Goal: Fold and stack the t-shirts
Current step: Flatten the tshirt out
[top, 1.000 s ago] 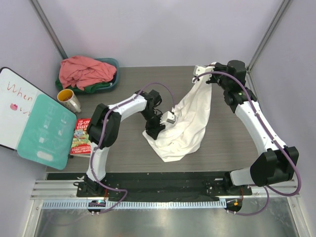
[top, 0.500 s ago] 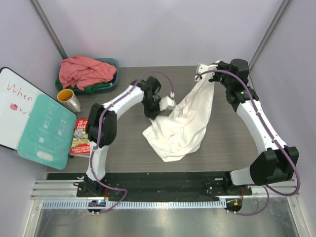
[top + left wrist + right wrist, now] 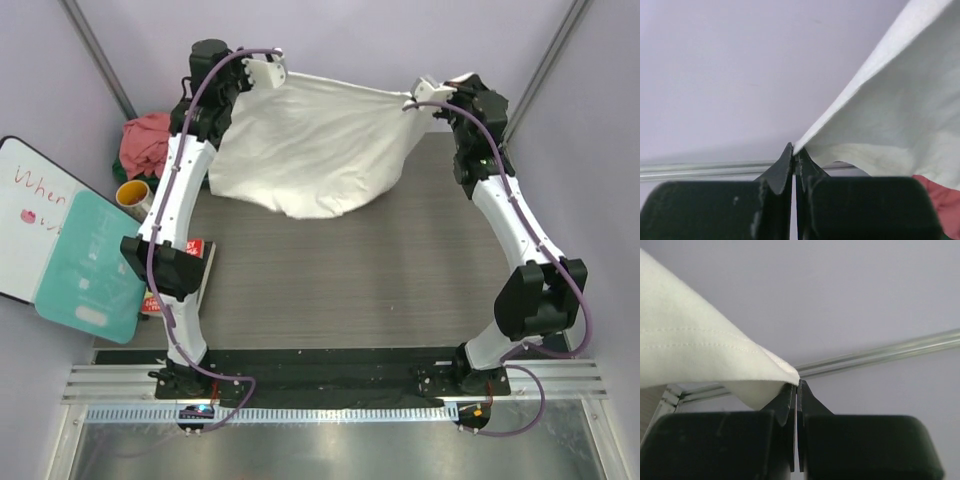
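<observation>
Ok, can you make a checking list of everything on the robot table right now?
Surface: grey table, wood grain.
Job's things: white shirt stretched in the air between both arms; pink shirt heaped at back left.
Clutter: mug, book, whiteboard, teal board.
Grippers: left gripper and right gripper each pinch a corner of the white shirt.
Cables: purple cable along each arm.
Surroundings: lilac walls.
</observation>
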Robot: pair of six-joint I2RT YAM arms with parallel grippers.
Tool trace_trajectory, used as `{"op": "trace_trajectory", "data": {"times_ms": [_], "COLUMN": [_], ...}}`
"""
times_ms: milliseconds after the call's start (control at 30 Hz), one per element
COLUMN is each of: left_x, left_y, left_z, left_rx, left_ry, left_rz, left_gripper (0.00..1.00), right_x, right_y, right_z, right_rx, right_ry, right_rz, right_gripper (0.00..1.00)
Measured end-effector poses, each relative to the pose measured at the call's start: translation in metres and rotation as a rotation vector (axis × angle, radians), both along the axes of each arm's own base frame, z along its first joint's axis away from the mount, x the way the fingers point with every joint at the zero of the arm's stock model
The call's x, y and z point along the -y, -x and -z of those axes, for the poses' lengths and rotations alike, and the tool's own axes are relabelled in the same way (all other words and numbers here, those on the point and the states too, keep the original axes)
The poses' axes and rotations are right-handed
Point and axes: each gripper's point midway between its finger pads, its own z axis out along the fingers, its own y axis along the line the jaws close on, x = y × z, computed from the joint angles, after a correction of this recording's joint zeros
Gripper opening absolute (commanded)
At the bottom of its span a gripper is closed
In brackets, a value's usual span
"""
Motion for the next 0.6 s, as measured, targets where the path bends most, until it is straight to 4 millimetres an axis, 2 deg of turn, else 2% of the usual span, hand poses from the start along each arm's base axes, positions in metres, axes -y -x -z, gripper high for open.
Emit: {"op": "trace_trajectory", "data": {"times_ms": [67,133,233,333,500,600], "left_x": [0.002,0.005,0.007,0.006,-0.001,-0.007], "left_y": [-0.001,0.001,0.013,0.038,0.103,0.138], "left_z": [-0.028,-0.045,-0.06,-0.063,-0.082,-0.106], "left_rx": [0.094,0.153,0.198,0.196,0.232,0.291], "left_ry": [-0.025,-0.028,-0.027,-0.03,-0.031,-0.014], "left_rz": [0.001,0.01,0.033,0.069,0.146,0.172], "left_gripper": [0.0,0.0,0.0,0.0,0.0,0.0], "right_x": [0.004,0.007,0.009,0.009,0.01,0.011], "right_y": [-0.006,-0.006,0.004,0.021,0.077,0.122], "right_z": [-0.019,-0.04,-0.081,-0.114,-0.163,-0.195], "right_rx": [0.057,0.11,0.204,0.269,0.346,0.423], "right_ry": [-0.036,-0.072,-0.125,-0.154,-0.164,-0.158], "right_rz": [0.026,0.04,0.034,0.019,-0.024,-0.047], "right_gripper": [0.01,0.01,0.01,0.01,0.01,0.01]}}
